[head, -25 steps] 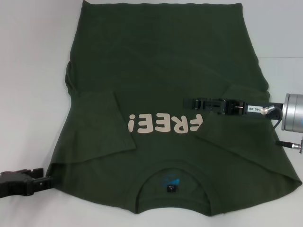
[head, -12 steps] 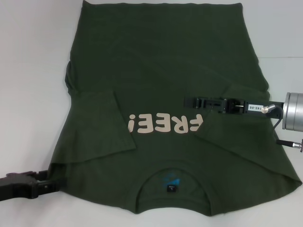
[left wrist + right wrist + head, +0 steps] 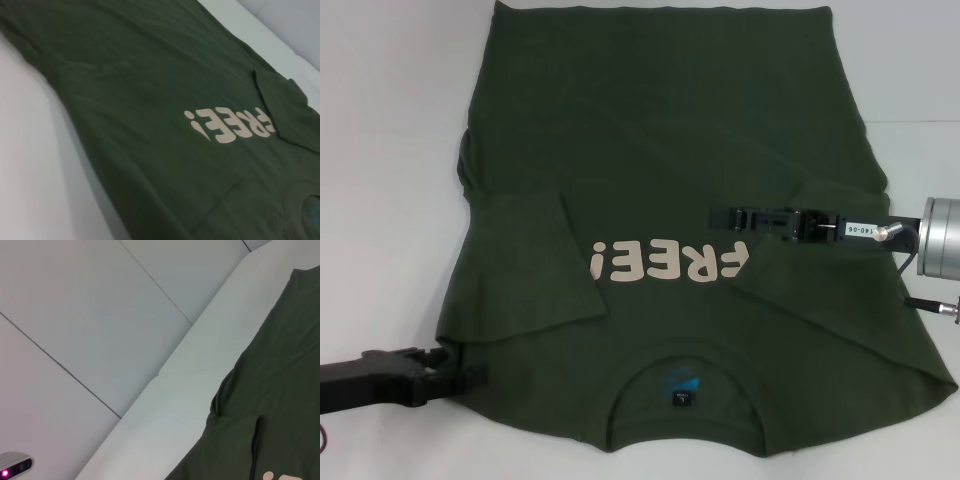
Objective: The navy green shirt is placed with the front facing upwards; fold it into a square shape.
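The navy green shirt [image 3: 660,200] is spread face-up across the white counter [image 3: 380,150], both sleeves tucked in, and its near-left shoulder should be pinched cleanly by the left gripper [image 3: 470,377], finger state unclear, while the sleeve under the right gripper [image 3: 718,217], likewise unclear, is kept flat.

cream "free!" on the navy green shirt [image 3: 660,190]; "140-06" label on right arm [image 3: 858,230]

The navy green shirt [image 3: 660,150] is matt, soft cloth. Its cream lettering [image 3: 665,265] looks smooth. The table [image 3: 380,150] beneath is matt white.
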